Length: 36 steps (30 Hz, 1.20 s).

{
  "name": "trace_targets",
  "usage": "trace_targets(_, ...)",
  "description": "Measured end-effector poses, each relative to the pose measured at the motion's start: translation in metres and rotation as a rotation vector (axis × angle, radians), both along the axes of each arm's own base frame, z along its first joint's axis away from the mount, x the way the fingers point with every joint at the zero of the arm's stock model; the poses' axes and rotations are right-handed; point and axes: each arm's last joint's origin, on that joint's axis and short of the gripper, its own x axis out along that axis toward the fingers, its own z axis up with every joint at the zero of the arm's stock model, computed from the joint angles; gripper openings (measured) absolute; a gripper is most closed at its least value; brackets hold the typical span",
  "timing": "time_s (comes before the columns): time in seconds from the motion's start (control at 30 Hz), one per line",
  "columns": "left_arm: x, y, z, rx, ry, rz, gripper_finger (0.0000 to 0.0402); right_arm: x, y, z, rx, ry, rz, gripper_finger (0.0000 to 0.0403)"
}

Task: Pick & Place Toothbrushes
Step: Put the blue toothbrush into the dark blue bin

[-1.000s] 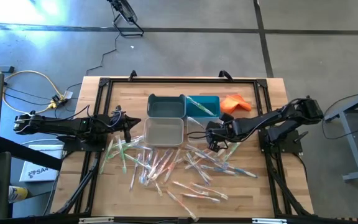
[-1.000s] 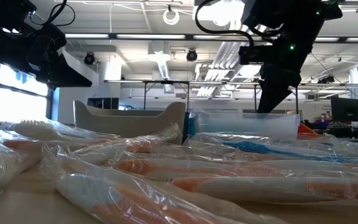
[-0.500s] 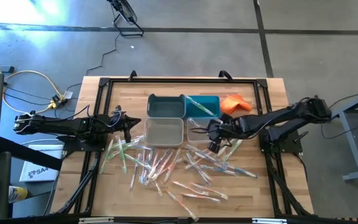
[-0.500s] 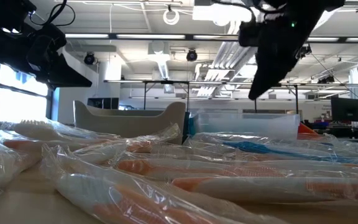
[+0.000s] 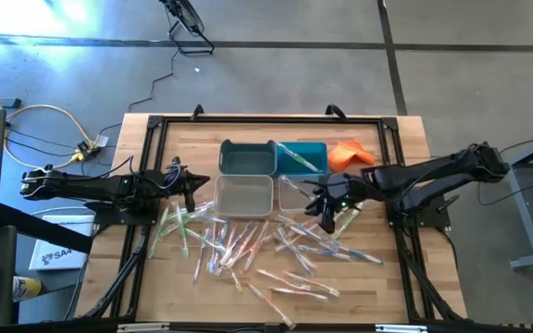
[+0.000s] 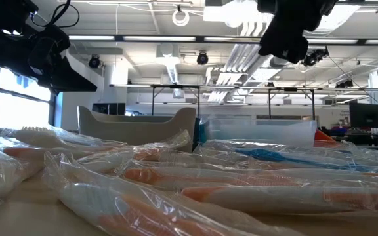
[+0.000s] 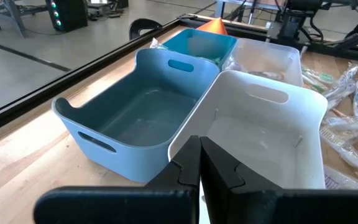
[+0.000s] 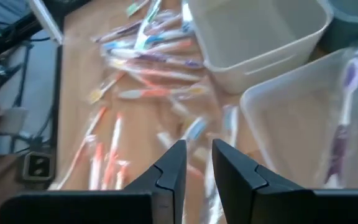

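While my left gripper (image 7: pixel 199 163) hangs beside the white bin (image 7: pixel 272 134), its fingers are clenched tight together with nothing between them; the grey-blue bin (image 7: pixel 126 118) sits just past the fingertips on the other side, touching the white one, and the teal bin (image 7: pixel 197 45) and clear bin (image 7: pixel 266 57) lie farther ahead.

My right gripper (image 8: pixel 196 163) hovers above the table with its fingers (image 8: pixel 169 171) a narrow gap apart, and nothing shows between them. Below and ahead of these fingertips the toothbrushes (image 8: pixel 145 59) lie scattered in their clear wrappers on the wooden table (image 8: pixel 82 68), orange, blue and whitish handles crossing one another. Just beside my fingers stands the clear bin (image 8: pixel 291 118), with a purple-handled toothbrush (image 8: pixel 340 130) lying inside it; the white bin (image 8: pixel 257 31) is beyond that.

From above, my right gripper (image 5: pixel 325 203) sits over the near edge of the clear bin (image 5: pixel 296 191), the heap of toothbrushes (image 5: pixel 248 245) spread on the table just below it. The orange cloth (image 5: pixel 350 154) lies behind my right arm, next to the teal bin (image 5: pixel 302 157).
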Motion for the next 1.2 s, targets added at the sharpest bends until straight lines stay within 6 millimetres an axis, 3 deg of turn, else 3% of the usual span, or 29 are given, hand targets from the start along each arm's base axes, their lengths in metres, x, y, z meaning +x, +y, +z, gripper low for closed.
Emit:
trace_targets(0.43,0.0,0.0,0.0,0.0,0.0,0.0,0.0,-0.005,0.027,-0.003,0.097,0.047,-0.019,0.007)
trace_targets(0.87,0.0,0.0,0.0,0.0,0.0,0.0,0.0,-0.011,0.046,-0.004,0.016,0.026,-0.025,0.007)
trace_targets(1.0,0.0,0.0,0.0,0.0,0.0,0.0,0.0,-0.011,0.046,-0.003,-0.064,-0.001,-0.058,0.007)
trace_targets(1.2,0.0,0.0,0.0,-0.003,-0.002,0.0,0.0,-0.007,0.035,0.002,-0.335,-0.098,-0.2,0.007)
